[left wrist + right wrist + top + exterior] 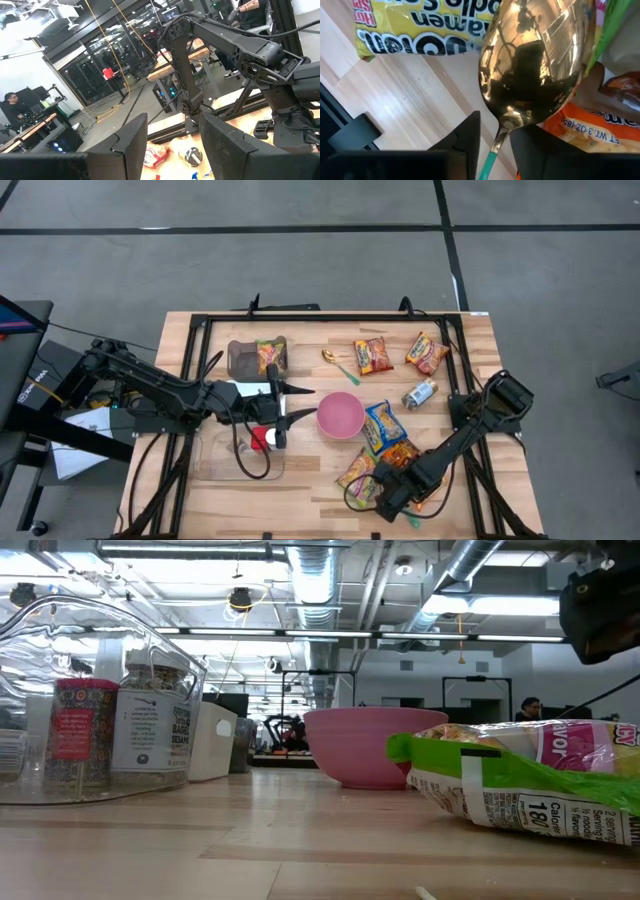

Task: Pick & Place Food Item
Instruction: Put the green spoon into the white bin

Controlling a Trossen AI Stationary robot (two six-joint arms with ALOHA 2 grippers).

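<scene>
Pick stage: right gripper (385,502) closing on a gold spoon (537,60) over the front snack packets.

Wooden table (310,485); pink bowl (340,416) at centre, likely drop point, so next comes a lift and carry; left gripper (296,402), fingers apart and empty, hovers just beside the bowl. Yellow ramen packet (420,25) reads "ramen"; orange packet (590,125) "NET WT. 3 OZ (85"; spice jar (150,730) "BASIL".
</scene>
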